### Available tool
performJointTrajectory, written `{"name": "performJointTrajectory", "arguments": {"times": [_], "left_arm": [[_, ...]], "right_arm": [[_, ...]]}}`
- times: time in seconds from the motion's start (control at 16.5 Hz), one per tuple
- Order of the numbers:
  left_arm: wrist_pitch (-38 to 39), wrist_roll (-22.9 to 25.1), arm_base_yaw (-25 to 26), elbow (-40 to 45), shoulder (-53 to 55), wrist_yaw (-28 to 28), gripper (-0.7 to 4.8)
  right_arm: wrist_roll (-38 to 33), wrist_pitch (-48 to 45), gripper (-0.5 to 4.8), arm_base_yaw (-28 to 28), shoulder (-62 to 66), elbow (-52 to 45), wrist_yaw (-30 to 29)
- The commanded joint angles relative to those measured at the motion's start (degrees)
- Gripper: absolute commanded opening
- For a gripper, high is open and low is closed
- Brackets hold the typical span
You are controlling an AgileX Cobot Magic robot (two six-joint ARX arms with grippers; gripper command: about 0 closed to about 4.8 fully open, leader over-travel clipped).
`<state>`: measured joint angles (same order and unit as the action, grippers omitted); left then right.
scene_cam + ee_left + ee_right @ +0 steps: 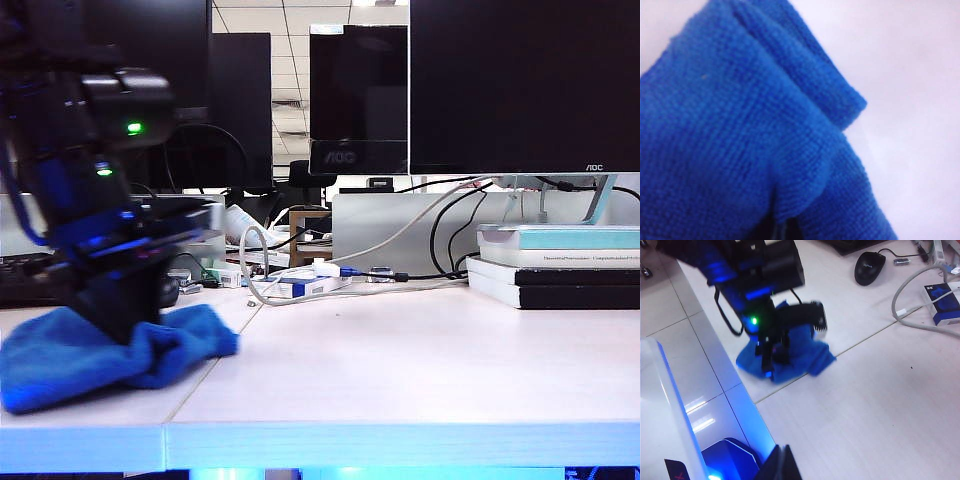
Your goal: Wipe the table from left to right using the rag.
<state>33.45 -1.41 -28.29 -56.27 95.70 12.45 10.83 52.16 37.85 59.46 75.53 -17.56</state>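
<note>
Rag of bright blue fuzzy cloth lies bunched on the pale table, at the left of the exterior view, close to the front edge and just left of the thin seam between the two panels. The left gripper comes down at a slant into the middle of the cloth, its dark fingers sunk among the folds and pressed together on the rag, which spreads out on every side of them. From the left wrist the rag fills about two thirds of the picture, rumpled into ridges, with bare table beyond it. From the right wrist the left gripper stands on the rag, the cloth reaching up to the seam; a black mouse sits well apart. Only a dark tip of the right gripper shows, above the table's near edge, with its jaws closed.
</note>
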Motion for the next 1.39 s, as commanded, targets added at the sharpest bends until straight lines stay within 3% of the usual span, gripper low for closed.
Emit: {"name": "performJointTrajectory", "arguments": {"times": [0.06, 0.36, 0.97, 1.15, 1.39], "left_arm": [[1.16, -3.67, -2.95, 1.31, 2.05, 1.77, -0.06], [1.9, -4.83, -4.37, -3.26, 6.67, 1.77, -0.06], [3.93, -6.4, -14.27, -19.47, 16.94, 1.9, -0.06], [3.52, -6.99, -14.67, -21.66, 18.4, 1.95, -0.06], [3.89, -6.97, -15.78, -25.66, 20.87, 1.92, -0.06]], "right_arm": [[0.13, -0.52, -0.01, 0.09, -0.24, 0.44, 0.13], [0.13, -0.59, -0.01, 0.09, -0.22, 0.44, 1.16], [-0.33, -0.5, -0.01, 0.07, -1.18, 0.46, 1.64], [-0.35, 1.73, -0.01, 0.04, -2.47, 0.48, 8.96], [-3.93, 8.52, -0.01, -1.16, -3.26, 0.48, 11.52]]}}
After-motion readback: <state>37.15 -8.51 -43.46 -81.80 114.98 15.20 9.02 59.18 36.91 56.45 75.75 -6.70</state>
